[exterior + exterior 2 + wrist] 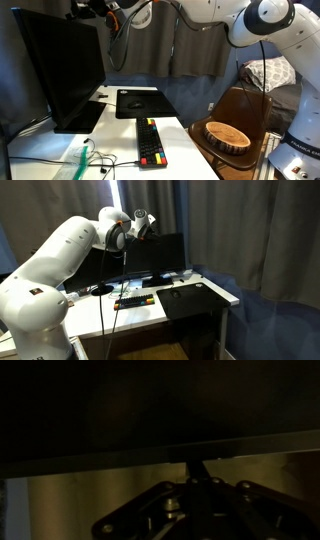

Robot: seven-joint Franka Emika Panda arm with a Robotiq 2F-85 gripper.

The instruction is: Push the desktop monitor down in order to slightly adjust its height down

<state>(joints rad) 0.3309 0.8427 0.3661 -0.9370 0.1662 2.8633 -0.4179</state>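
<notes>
The gripper [147, 226], its jaws shut, sits at the top edge of the desktop monitor [165, 256], which stands directly below it with that edge running crosswise.

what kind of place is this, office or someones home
Probably a home office or study corner: a white desk carries a desktop monitor, a black keyboard with coloured keys and a mouse pad, with dark curtains hung behind it.
</notes>
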